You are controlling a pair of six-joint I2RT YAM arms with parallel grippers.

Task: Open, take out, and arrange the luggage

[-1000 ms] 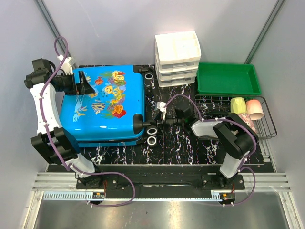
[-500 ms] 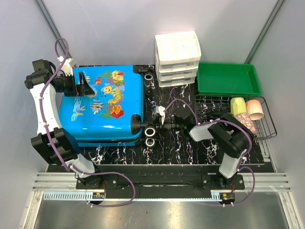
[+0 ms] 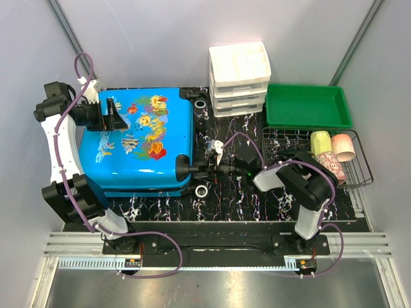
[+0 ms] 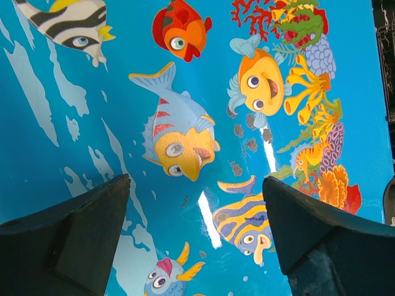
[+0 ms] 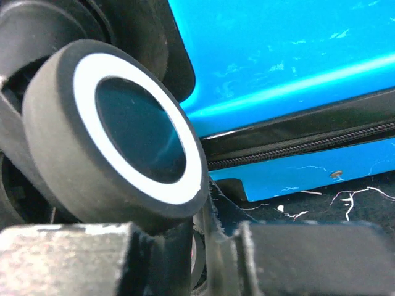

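Bright blue hard-shell suitcase [image 3: 138,138] — orange, yellow and striped fish, red coral on its lid. Black wheel [image 5: 117,132], white-ringed. Black worktop [image 3: 247,200] veined white — green plastic tray [image 3: 308,106], white plastic drawer organiser [image 3: 239,76].

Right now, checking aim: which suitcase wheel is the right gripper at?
The near-end wheel beside the right gripper; its neighbour and the far-end wheels sit clear.

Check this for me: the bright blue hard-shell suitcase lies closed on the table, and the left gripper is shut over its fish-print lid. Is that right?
Not quite. The left gripper is open, not shut: the left wrist view shows its dark fingers spread wide apart over the fish-print lid. The bright blue hard-shell suitcase does lie closed on the table.
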